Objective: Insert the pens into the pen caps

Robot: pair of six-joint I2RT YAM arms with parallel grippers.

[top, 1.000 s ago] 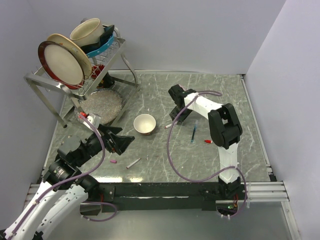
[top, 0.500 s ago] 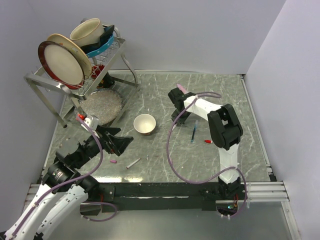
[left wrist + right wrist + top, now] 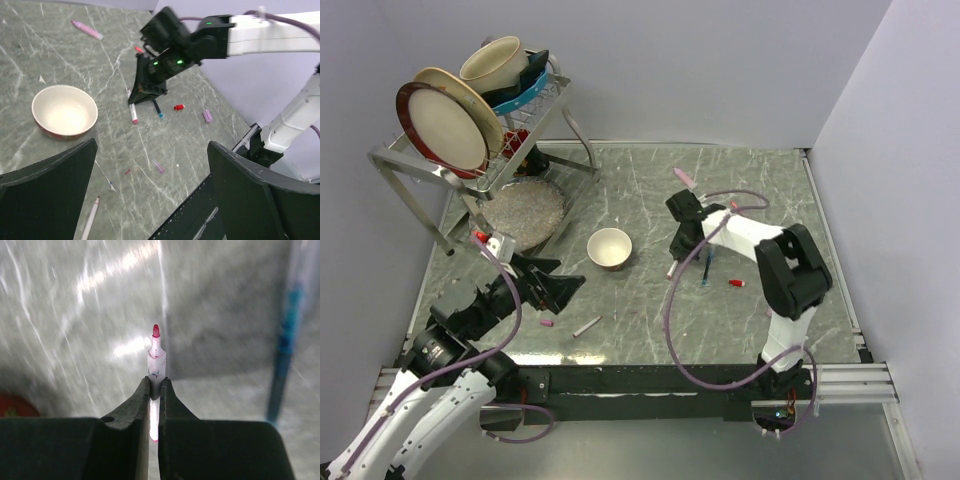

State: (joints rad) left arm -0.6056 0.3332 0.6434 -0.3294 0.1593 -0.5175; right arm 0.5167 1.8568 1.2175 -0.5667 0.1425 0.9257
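Your table (image 3: 770, 180): grey-green marbled stone, walls on the left, back and right.

- Far left corner: a metal dish rack (image 3: 415, 163) stands on its legs, with a round glassy plate (image 3: 525, 210) on the stone beneath it.
- Near the middle: a small bowl (image 3: 610, 248), upright.
- Toward the back: a pink pen (image 3: 685, 178), well apart from everything else.
- Right of the bowl: a blue pen (image 3: 707, 268), a red cap (image 3: 735, 283) just beside its near end, and a lilac cap (image 3: 207, 116) near that.
- In front of the bowl: a plain white pen (image 3: 587, 326) and a pink cap (image 3: 548, 323), near each other but not touching.
- A red-tipped white pen (image 3: 156, 360) is pinched in your right gripper (image 3: 154, 385). You cannot tell whether it rests on the stone.
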